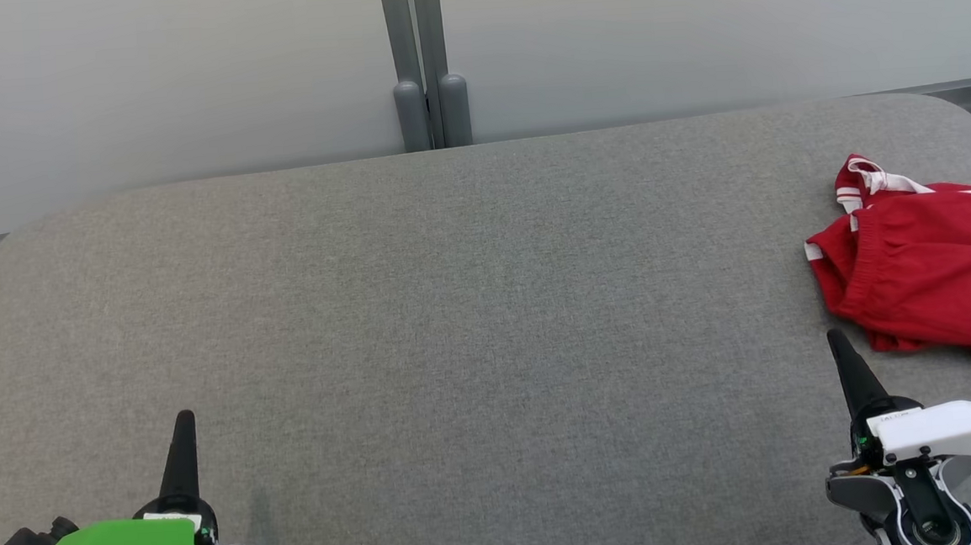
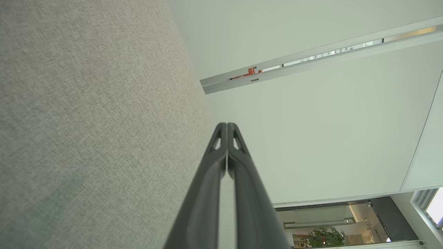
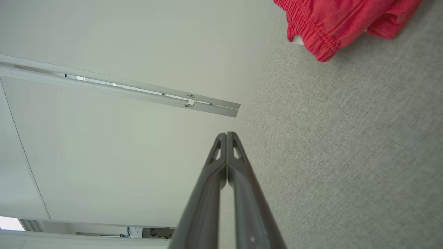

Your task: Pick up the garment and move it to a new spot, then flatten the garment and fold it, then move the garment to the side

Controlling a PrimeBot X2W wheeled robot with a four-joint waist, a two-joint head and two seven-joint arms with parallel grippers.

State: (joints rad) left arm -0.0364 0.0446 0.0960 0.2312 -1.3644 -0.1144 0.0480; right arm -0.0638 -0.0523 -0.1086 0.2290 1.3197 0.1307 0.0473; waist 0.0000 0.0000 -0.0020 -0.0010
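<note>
Head view: red garment at the right side of the counter, both grippers closed and empty

The garment (image 1: 924, 271) is a red piece with white trim. It lies in a low, rumpled bundle at the far right of the counter (image 1: 454, 308), and part of it is cut off by the right edge of the head view. In the right wrist view I see a gathered elastic band along one of its edges.

I judge it to be light, soft and limp. It will hang and drag when lifted, and it will not slip much on the woven grey cover. If I must take hold of it, the elastic band is the best place, since it is thicker and gives the thin fingers something to pinch. A single loose layer could slide out.

The right gripper (image 1: 840, 343) stands just in front of the garment, near it but not touching. Its two fingers are pressed together with nothing between them. The left gripper (image 1: 183, 426) is at the lower left, well apart from the garment, with its fingers also pressed together and empty.

The middle of the counter is plain grey fabric. Behind it are a pale wall (image 1: 187, 72) and a grey post (image 1: 428, 99).

From this moment alone I cannot decide the stage. The bundle at the side could be a heap waiting to be carried, or a folded garment already put aside. Its folds look too untidy for me to be sure.
</note>
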